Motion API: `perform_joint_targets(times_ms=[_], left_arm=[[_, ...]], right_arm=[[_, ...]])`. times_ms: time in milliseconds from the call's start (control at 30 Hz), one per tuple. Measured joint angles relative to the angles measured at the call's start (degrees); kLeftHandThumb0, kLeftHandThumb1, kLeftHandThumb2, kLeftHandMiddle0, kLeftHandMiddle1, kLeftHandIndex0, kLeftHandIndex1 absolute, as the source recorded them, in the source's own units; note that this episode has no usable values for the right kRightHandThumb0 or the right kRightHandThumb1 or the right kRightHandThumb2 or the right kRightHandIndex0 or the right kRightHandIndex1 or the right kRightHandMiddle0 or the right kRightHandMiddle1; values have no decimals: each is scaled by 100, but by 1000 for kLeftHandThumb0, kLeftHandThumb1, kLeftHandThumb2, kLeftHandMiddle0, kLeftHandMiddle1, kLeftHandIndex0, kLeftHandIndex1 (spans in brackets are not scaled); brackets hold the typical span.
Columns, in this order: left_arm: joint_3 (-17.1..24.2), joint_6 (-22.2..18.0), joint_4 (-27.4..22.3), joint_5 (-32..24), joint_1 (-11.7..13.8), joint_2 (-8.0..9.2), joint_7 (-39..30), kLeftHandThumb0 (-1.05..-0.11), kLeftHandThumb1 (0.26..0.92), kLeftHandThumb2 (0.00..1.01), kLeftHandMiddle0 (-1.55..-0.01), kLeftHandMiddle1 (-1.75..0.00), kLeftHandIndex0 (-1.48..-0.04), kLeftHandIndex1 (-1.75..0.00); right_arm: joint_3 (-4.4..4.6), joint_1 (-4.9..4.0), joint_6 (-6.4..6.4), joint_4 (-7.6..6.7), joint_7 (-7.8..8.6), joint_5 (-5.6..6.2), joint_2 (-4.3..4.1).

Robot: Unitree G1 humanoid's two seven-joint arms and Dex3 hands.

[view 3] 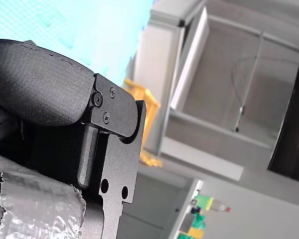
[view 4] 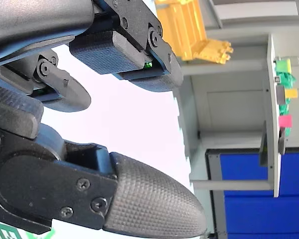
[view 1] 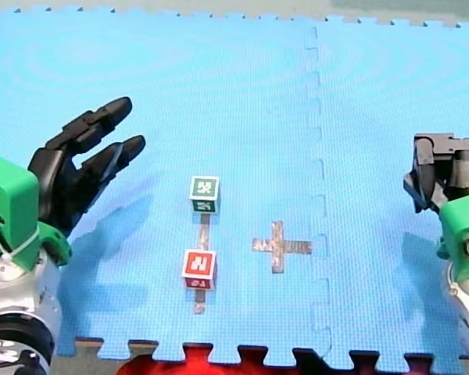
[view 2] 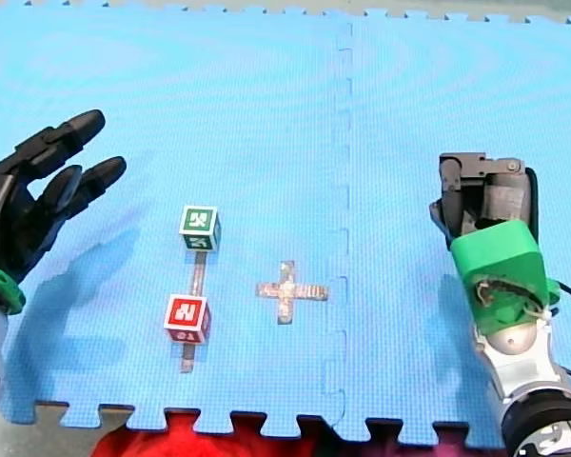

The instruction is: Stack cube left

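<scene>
Red cube (view 1: 199, 268) nearest, green cube (view 1: 205, 194) at 12 o'clock, apart. L hand (view 1: 74, 172), 10 o'clock, uncurled, empty; R hand (view 2: 481, 200), 3 o'clock, curled, empty. Best: pinch sides, lower square.

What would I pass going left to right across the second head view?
left hand → green cube → tape cross → mat seam → right hand
</scene>
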Motion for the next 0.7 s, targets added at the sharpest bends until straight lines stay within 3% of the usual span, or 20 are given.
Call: perform_joint_targets(times_ms=[500, 567, 600, 633, 667, 700], left_arm=[[-131, -150, 5, 220, 27, 8, 385, -1048, 921, 91, -687, -7, -592, 0], [-114, -173, 11, 196, 28, 9, 348, -1030, 921, 117, -1014, -182, -584, 0], [-90, -195, 17, 170, 28, 8, 302, -1007, 921, 150, -1058, -379, -576, -1], [-52, -250, 31, 116, 28, 6, 239, -983, 921, 190, -943, -877, -550, -2], [-26, -314, 47, 93, 28, 5, 202, -960, 921, 235, -823, -1243, -497, -2], [-1, -408, 67, 82, 29, 5, 171, -943, 921, 264, -734, -1489, -462, -3]], right_arm=[[-6, 3, -1, 0, 14, 16, 5], [-6, 4, -3, 0, 9, 15, 6], [-5, 4, -4, 0, 5, 14, 6], [-5, 5, -7, 0, 0, 13, 7], [-4, 5, -8, 0, -3, 13, 8], [-5, 6, -11, 0, -5, 13, 8]])
